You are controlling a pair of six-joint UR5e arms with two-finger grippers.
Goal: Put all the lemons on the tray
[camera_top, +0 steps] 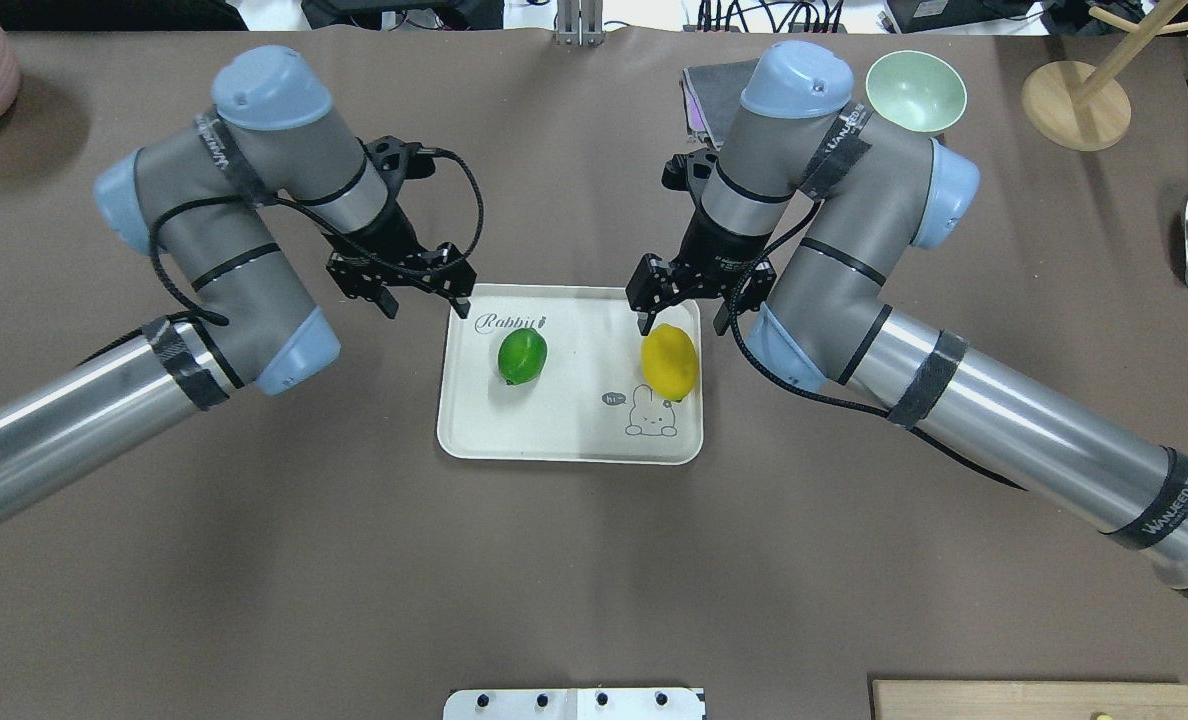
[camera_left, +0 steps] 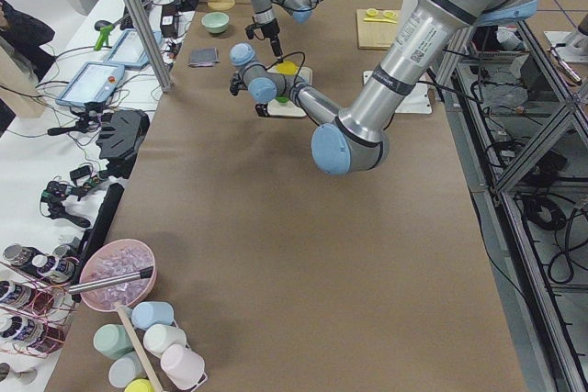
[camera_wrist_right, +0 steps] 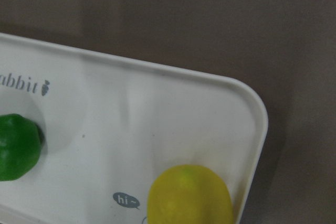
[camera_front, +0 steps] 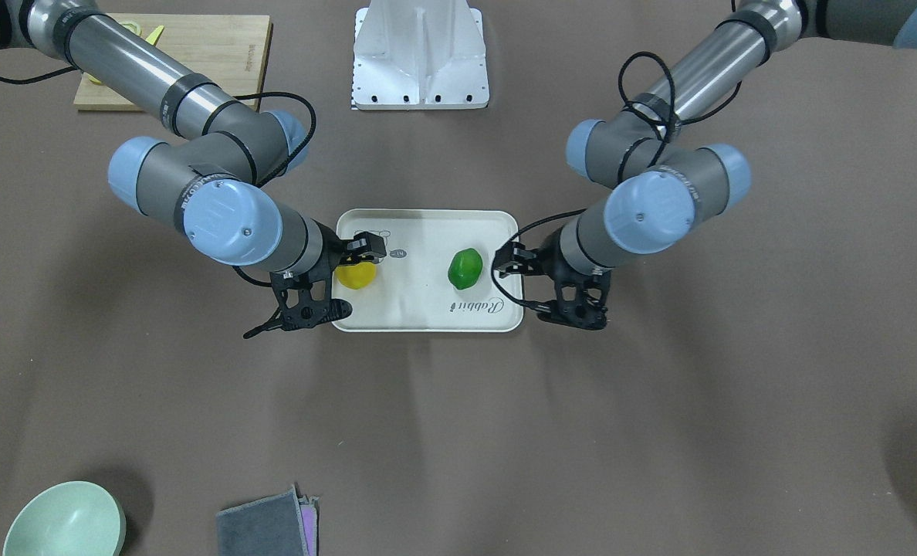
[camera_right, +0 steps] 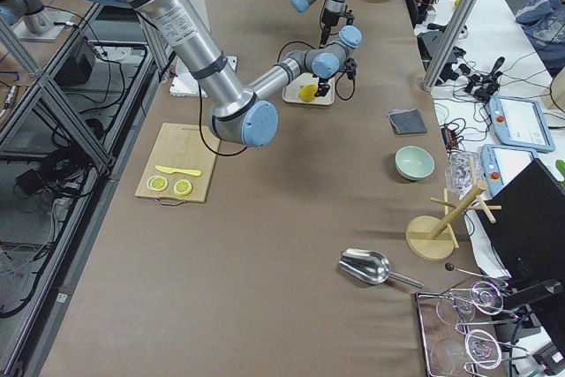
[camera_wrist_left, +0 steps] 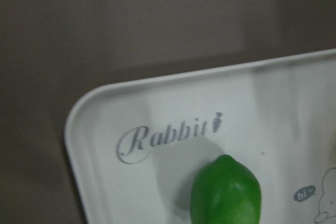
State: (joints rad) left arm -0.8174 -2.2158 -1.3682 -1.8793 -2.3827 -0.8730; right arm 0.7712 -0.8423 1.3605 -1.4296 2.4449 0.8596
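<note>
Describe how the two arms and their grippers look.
The left arm and right arm match: polished silver tubes, matt grey joint housings with rounded light-blue caps, and black bands, some with white lettering. A black cable loops loosely along each arm to the wrist. The left gripper and right gripper are black, angular and two-fingered.

Yellow lemon (camera_right: pixel 307 92) on tray (camera_right: pixel 290 95)

Two robot arms are shown: left arm (camera_top: pixel 254 170) and right arm (camera_top: pixel 819 280). Each is made of silver tubes (camera_top: pixel 54 440), grey joints and pale blue round caps (camera_top: pixel 272 85). Black cables (camera_top: pixel 480 215) are looped along both and held by black straps (camera_top: pixel 929 378) printed with white lettering. Black jaws are fitted.
</note>
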